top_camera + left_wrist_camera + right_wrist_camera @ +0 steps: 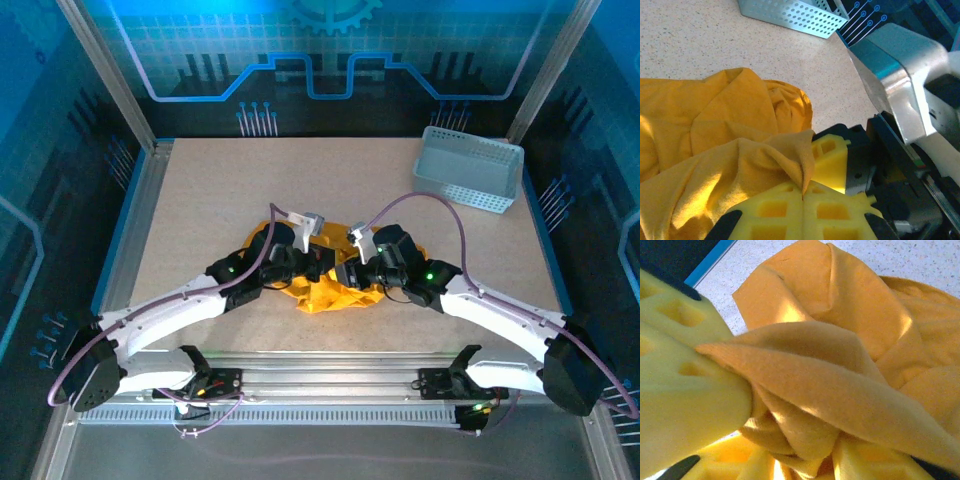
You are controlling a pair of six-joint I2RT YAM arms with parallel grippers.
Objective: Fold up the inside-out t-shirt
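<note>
Firmly, left pincer (803,199) pinches t-shirt (715,130)

T-shirt (335,295): soft matt yellow cloth, wrinkly. Basket (470,170) at 2 o'clock: pale plastic, full of holes. Table (250,190): speckled, matt.

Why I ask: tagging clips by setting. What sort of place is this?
Likely a robotics lab cell, not a home: two arms bolted to a rail, a metal-framed enclosure with blue circuit-print panels, a worktable holding a yellow t-shirt and a basket.
</note>
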